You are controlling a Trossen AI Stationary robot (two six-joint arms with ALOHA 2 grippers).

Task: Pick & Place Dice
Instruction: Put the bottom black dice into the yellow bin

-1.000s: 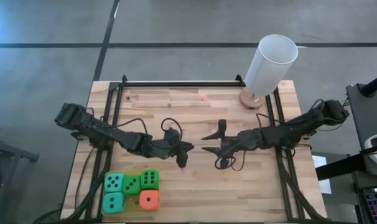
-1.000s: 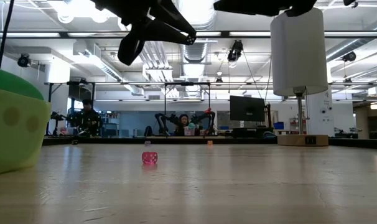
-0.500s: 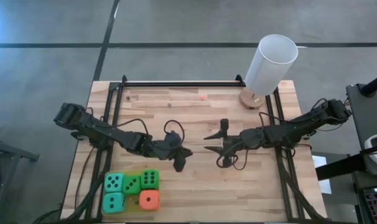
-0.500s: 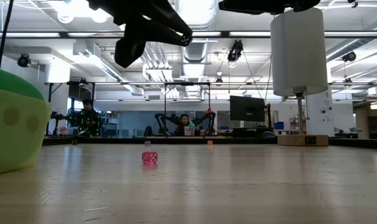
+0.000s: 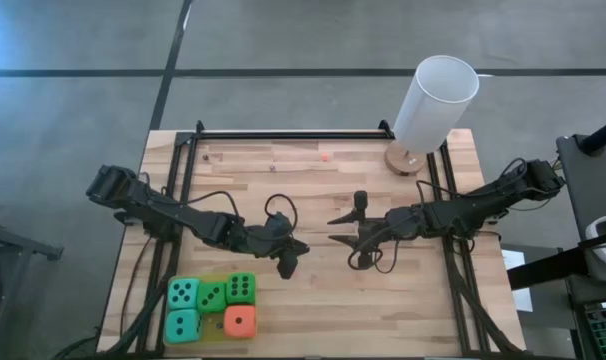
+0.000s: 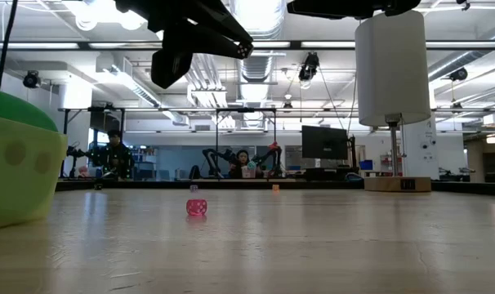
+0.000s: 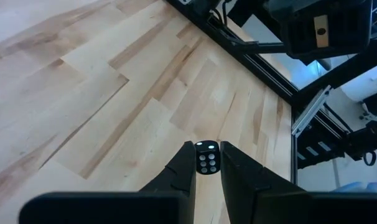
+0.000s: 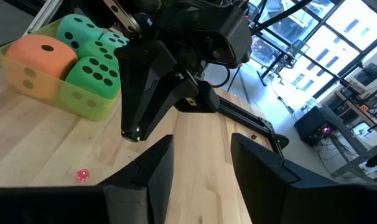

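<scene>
Wooden counter: the left gripper pinches a tiny black die above its middle; the right gripper is spread nearby. Five foam dice fill a yellow-green tray at the front-left; a white cylinder stands far right.

Middle of the table is getting crowded: the left gripper and right gripper are hanging over the centre, nearly nose to nose. The dice are sitting packed at 7 o'clock, the white cylinder is standing at 1 o'clock. Bare wood is lying open at 5 and 11 o'clock, apart from a couple of tiny dice at 11.
</scene>
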